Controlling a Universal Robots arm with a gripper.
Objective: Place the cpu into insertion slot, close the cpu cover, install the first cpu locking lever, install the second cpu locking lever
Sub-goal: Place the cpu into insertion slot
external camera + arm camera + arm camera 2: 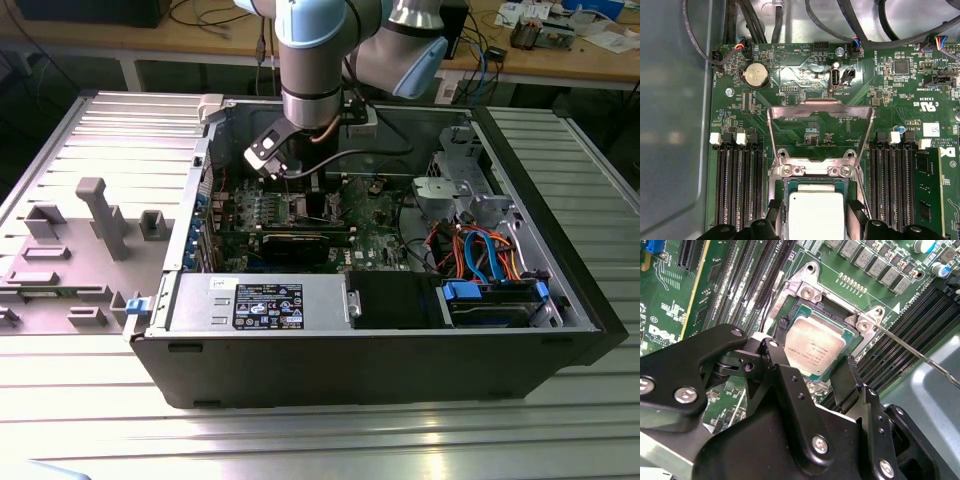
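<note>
The cpu point(816, 214) lies flat in the insertion slot point(806, 291), silvery top up, green board edge showing around it in both wrist views. The claw point(815, 210) straddles it with jaws apart, one black finger point(856, 212) close by each of two opposite sides; whether they touch the chip cannot be told. The cpu cover point(820, 106) stands open, hinged up off the slot, its window framing bare green board behind. A thin wire lever point(920, 356) slants away from one corner of the slot. Memory slots point(737, 185) flank the socket on both sides. In the exterior view the arm point(315, 60) reaches down into the open computer case point(350, 350). From the claw point(305, 185), the graphics card point(295, 245) lies at 6 o'clock and the drive cables point(480, 250) at 4 o'clock. The case rests on the ribbed metal surface point(100, 420).
</note>
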